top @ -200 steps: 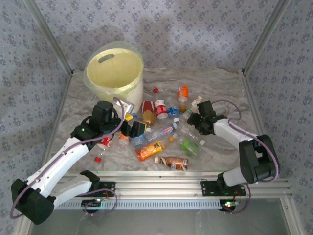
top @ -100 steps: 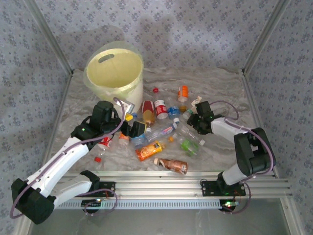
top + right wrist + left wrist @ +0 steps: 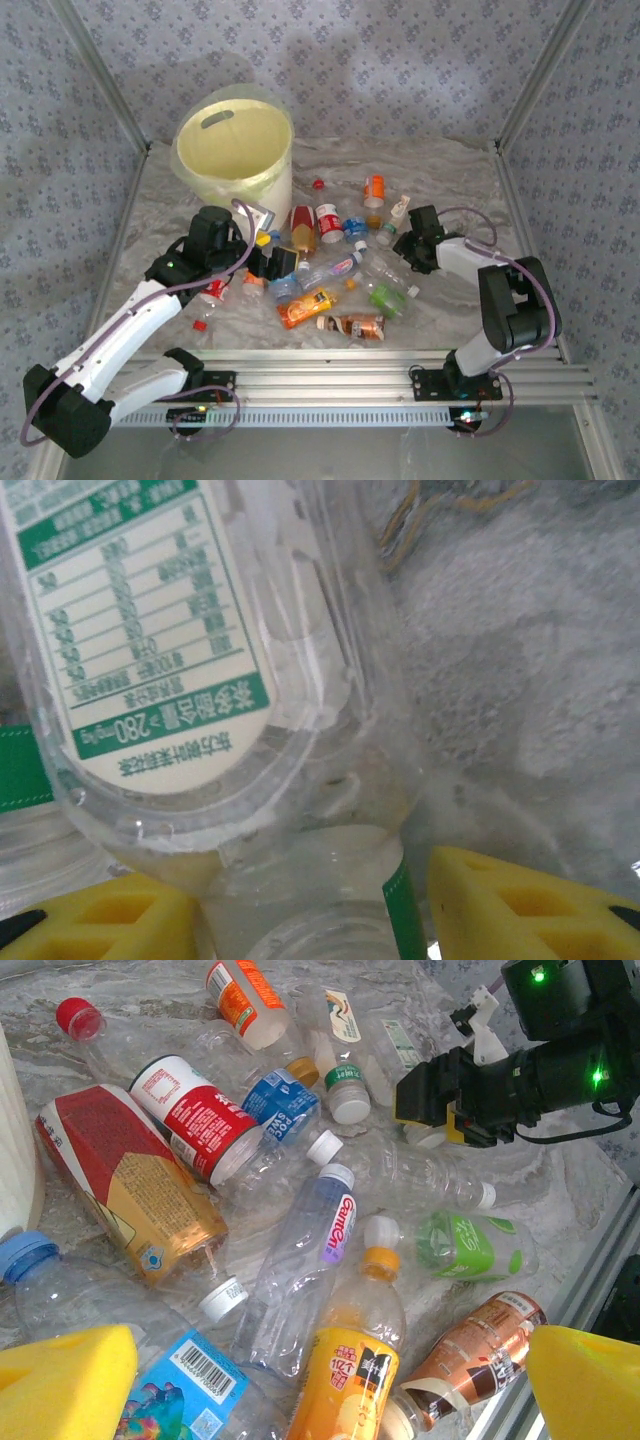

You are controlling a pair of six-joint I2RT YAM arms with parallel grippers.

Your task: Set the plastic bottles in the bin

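Your right arm (image 3: 470, 262) stretches low at the centre right of the overhead frame. The right claw (image 3: 310, 920) is half closed around a clear bottle (image 3: 150, 630) labelled "280"; you cannot tell whether the pads pinch it. Your left claw (image 3: 325, 1390) gapes empty over the other plastic bottles (image 3: 330, 1230). The bin (image 3: 275, 190) stands upper left.

Smooth white shells along the left arm (image 3: 120, 335) and the right arm (image 3: 470, 262), broken up by blocky black joint housings (image 3: 212, 232). Thin lilac-grey cables (image 3: 462, 209) looped loosely beside the links. Tiny green lights (image 3: 597, 1075) lit on the black wrist blocks (image 3: 560, 1055). Flat black bases (image 3: 440, 380) bolted onto a ribbed silver rail (image 3: 330, 365). On the left gripper (image 3: 325, 1380) and the right gripper (image 3: 315, 910), bright yellow wedge-shaped pads (image 3: 520, 905) with triangular cut-outs, set on black fingers (image 3: 425, 1095), with a small white bracket (image 3: 484, 1022) beside the right wrist.
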